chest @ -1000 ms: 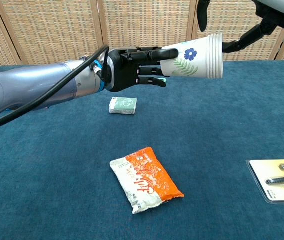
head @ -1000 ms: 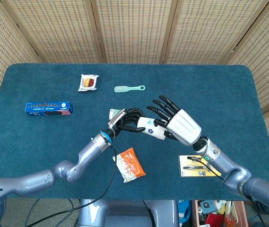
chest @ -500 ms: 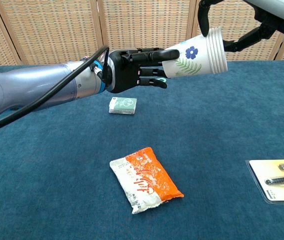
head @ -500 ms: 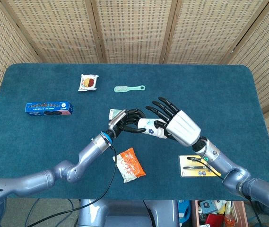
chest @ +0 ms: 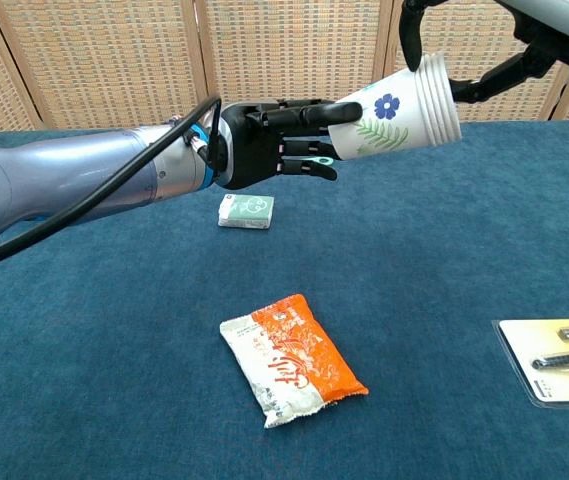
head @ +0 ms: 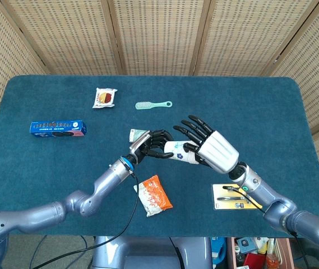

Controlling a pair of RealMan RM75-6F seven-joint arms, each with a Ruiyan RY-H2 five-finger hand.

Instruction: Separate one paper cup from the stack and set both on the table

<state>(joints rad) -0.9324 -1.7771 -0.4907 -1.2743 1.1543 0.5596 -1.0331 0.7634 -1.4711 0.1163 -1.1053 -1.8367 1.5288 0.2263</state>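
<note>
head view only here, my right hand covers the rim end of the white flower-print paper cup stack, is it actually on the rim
observer: yes. In the chest view the right hand has fingers pinching the rim of the white flower-print paper cup stack.
operator: any cup pulled free yet
observer: no. The rims sit nested tight together, and the left hand grips the base end.
</note>
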